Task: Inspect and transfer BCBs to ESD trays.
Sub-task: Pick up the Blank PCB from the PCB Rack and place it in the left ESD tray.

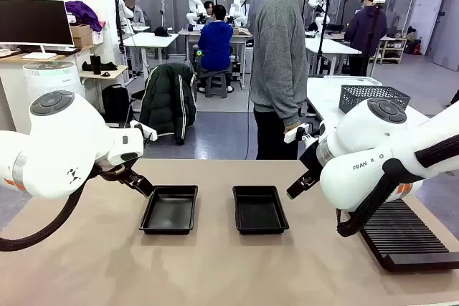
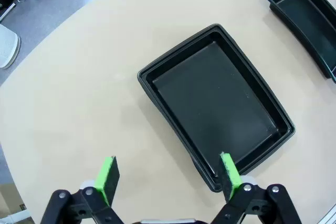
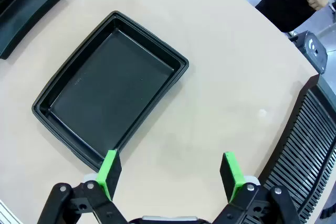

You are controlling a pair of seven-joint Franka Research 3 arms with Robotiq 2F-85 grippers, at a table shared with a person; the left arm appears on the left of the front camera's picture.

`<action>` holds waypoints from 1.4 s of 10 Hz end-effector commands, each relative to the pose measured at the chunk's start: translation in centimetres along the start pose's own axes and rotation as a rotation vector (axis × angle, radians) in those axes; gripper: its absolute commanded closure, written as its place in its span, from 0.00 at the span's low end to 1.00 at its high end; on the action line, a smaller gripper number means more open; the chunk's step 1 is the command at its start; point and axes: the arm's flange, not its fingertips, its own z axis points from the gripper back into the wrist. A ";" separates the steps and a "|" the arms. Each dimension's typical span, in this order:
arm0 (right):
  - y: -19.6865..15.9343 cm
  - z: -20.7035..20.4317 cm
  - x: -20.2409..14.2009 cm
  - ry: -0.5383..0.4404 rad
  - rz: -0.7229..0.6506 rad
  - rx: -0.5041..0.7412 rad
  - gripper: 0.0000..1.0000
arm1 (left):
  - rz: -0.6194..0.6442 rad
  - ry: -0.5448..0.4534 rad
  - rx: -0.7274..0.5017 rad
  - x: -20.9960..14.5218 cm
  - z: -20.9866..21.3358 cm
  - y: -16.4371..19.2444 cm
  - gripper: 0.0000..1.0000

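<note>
Two small black ESD trays lie side by side on a pale beige tabletop, a smooth matte surface with a straight far edge. Take the left tray as the marker. Its glossy floor is bare. The right tray sits just to its right with a strip of tabletop between them, and its floor is bare as well. Well to the right of the left tray, past its twin, a long black ribbed rack lies along the tabletop's right side.

The left pincer hangs over the left tray's outer corner, green pads spread wide, gripping nothing. The right pincer hangs farther right of the left tray, above the tabletop between the right tray and the rack, equally wide and gripping nothing.

Beyond the left tray and to its right, a person in a grey sweater stands at the far edge of the tabletop. Farther back the room has a grey floor, with a dark jacket draped over a chair, white tables with people seated at them, a grey mesh basket and a monitor by the wall.
</note>
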 end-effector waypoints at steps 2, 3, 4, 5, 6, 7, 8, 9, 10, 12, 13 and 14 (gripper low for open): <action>0.0 0.0 0.0 0.000 0.000 0.000 0.00 | 0.000 0.000 0.000 0.0 0.0 0.0 0.00; 0.0 0.0 0.0 0.000 0.000 0.000 0.00 | 0.000 0.000 0.000 0.0 0.0 0.0 0.00; 0.0 0.0 0.0 0.000 0.000 0.000 0.00 | 0.000 0.000 0.000 0.0 0.0 0.0 0.00; 0.0 0.0 0.0 0.000 0.000 0.000 0.00 | 0.000 0.000 0.000 0.0 0.0 0.0 0.00; 0.0 0.0 0.0 0.000 0.000 0.000 0.00 | 0.000 0.000 0.000 0.0 0.0 0.0 0.00; 0.0 0.0 0.0 0.000 0.000 0.000 0.00 | 0.000 0.000 0.000 0.0 0.0 0.0 0.00; 0.0 0.0 0.0 0.000 0.000 0.000 0.00 | 0.000 0.000 0.000 0.0 0.0 0.0 0.00; 0.0 0.0 0.0 0.000 0.000 0.000 0.00 | 0.000 0.000 0.000 0.0 0.0 0.0 0.00; 0.0 0.0 0.0 0.000 0.000 0.000 0.00 | 0.000 0.000 0.000 0.0 0.0 0.0 0.00; 0.0 0.0 0.0 0.000 0.001 0.000 0.00 | -0.005 0.005 -0.047 0.6 2.9 1.0 0.00; -1.1 2.5 0.0 -0.011 -0.010 0.032 0.00 | 0.011 0.001 -0.073 1.1 5.0 1.7 0.00; -2.0 4.8 -0.3 -0.015 -0.033 0.050 0.00 | 0.032 -0.001 -0.108 1.1 7.2 2.0 0.00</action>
